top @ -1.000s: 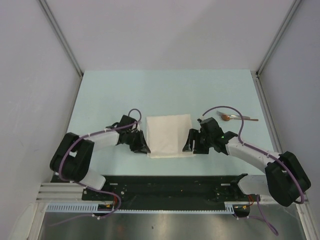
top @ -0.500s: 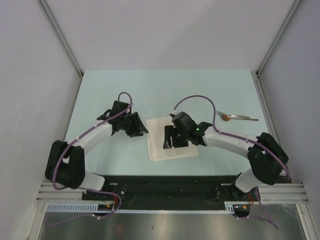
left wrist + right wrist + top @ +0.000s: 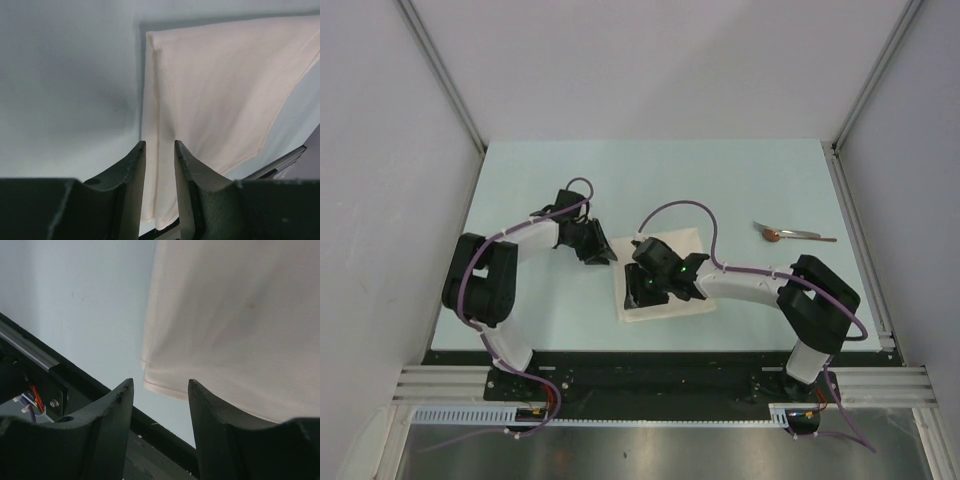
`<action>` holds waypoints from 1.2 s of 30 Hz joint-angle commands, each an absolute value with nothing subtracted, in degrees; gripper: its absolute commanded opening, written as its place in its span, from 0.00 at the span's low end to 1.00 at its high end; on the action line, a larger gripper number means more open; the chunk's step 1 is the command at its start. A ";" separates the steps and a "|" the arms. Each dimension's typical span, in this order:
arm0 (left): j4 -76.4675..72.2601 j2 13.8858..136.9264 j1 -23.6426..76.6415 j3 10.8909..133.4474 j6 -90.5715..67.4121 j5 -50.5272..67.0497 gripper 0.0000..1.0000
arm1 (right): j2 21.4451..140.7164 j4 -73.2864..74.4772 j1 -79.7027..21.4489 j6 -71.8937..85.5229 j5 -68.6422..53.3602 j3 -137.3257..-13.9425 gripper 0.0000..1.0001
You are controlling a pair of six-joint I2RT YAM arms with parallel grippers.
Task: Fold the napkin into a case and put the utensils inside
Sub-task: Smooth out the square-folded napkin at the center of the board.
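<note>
- Open just a crack: the left pincer (image 3: 159, 147), with hard black fingers (image 3: 127, 170) low over the left edge of the napkin (image 3: 215, 100); nothing pinched; touching the cloth or not, cannot tell.
- Half open: the right pincer (image 3: 161, 385), over the near left corner of the napkin, holding nothing.
- Soft, thin, cream napkin, smooth, with a sewn line along its rim, flat on the pale blue tabletop (image 3: 720, 180), between the two arms.
- Off to the right, well apart from the napkin: the spoon (image 3: 798, 235), thin brown handle, small brown bowl, bare on the tabletop, far from both pincers.
</note>
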State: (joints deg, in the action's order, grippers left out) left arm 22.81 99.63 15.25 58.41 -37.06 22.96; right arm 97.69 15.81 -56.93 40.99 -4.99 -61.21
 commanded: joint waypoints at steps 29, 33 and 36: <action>19.34 105.73 14.59 64.51 -42.10 24.61 0.19 | 112.15 35.77 -69.08 34.10 16.08 -81.21 0.35; 19.25 106.00 14.41 64.77 -42.19 24.17 0.16 | 112.68 36.39 -69.34 34.01 16.87 -82.53 0.24; 19.34 106.43 14.06 65.30 -42.19 24.17 0.12 | 111.97 36.91 -69.35 33.84 17.22 -83.14 0.15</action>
